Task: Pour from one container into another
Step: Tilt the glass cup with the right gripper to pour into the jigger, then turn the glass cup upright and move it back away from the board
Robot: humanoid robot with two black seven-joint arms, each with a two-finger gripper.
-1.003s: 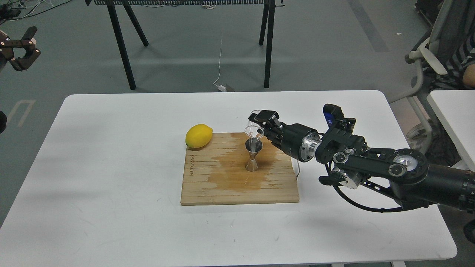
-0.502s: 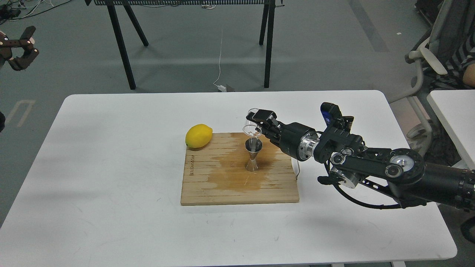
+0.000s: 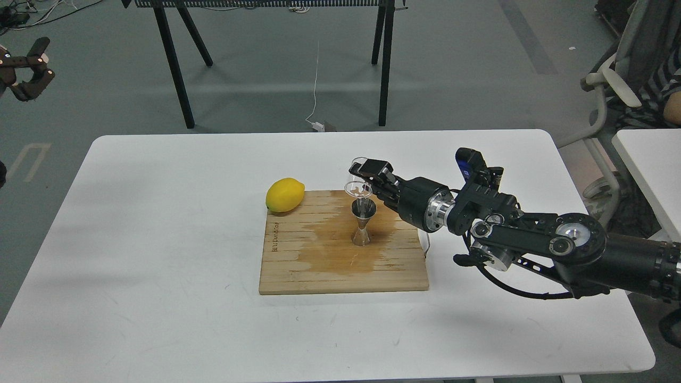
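Now right fingers [image 3: 371, 171] clamp tipped cup [image 3: 357, 181] above jigger [image 3: 363, 222].

Lemon [image 3: 285, 194] touching stained board [image 3: 314, 266]

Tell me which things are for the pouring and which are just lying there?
For the pouring: small clear glass cup, held tipped by the right gripper; shiny steel hourglass jigger.

Just lying there: yellow lemon; damp wooden board under the jigger.
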